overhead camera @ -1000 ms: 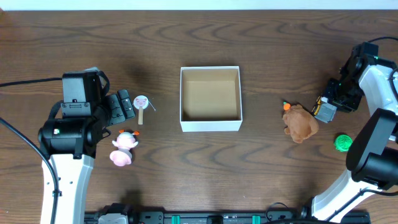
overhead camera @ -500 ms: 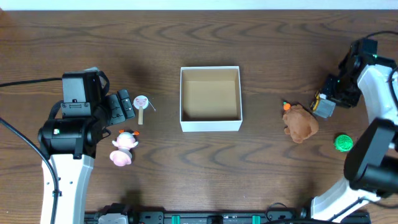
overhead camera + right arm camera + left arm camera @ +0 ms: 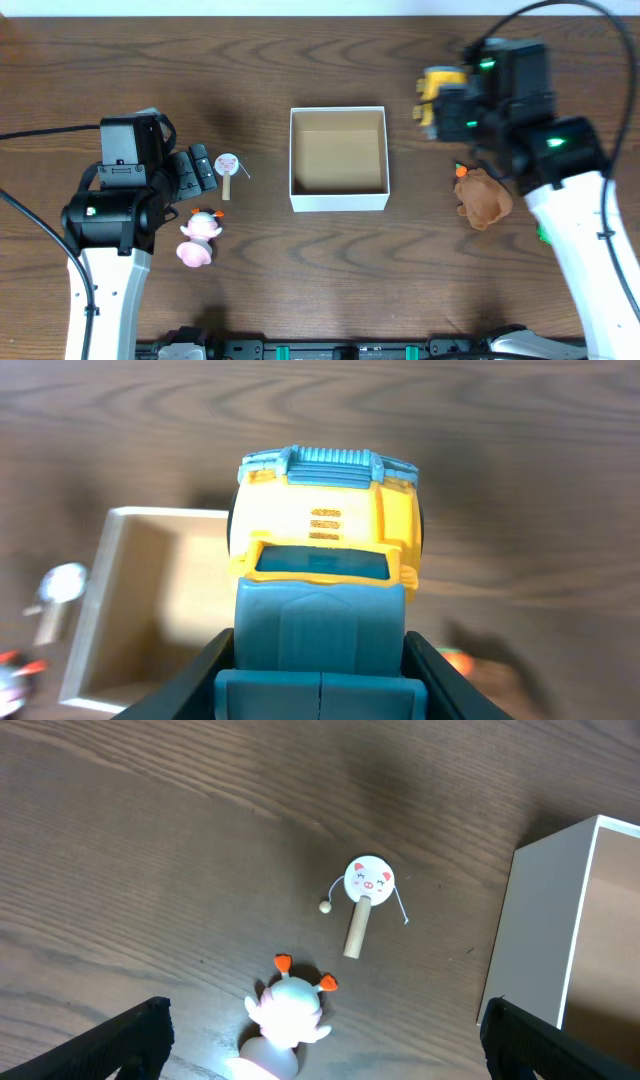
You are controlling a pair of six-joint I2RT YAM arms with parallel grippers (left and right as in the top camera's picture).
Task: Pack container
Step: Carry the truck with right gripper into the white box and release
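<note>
Two arms: one at each end of a dark wood table (image 3: 330, 290), with the box between them.
left gripper (image 3: 200, 172): open, fingers (image 3: 140, 1038) spread to the lower corners of the wrist view with nothing between them; sits just left of the rattle.
doll (image 3: 198, 238): pink and white with orange bits on the head; lies on the table just in front of the left gripper, apart from the rattle.
rattle (image 3: 227, 166): small round drum with a pig face on a wooden stick, with beads on strings; lies between the left gripper and the box, touching neither.
box (image 3: 338, 203): at mid-table, square and shallow, with white walls and a brown inside open to the overhead view; stands flat.
truck (image 3: 436, 92): yellow cab, blue grille and blue rear; held just right of the box's far right corner. Hides one edge of the box in the right wrist view. Held high over the table.
right gripper (image 3: 452, 108): clamped on the truck, with black fingers (image 3: 215, 685) pressed to both sides of the blue rear.
plush (image 3: 483, 198): brown; lies on the table right of the box, partly under the right arm, with a small orange piece (image 3: 461, 171) just beside its far left edge.
green thing (image 3: 545, 232): at the edge of the right arm, mostly hidden; kind unclear.
</note>
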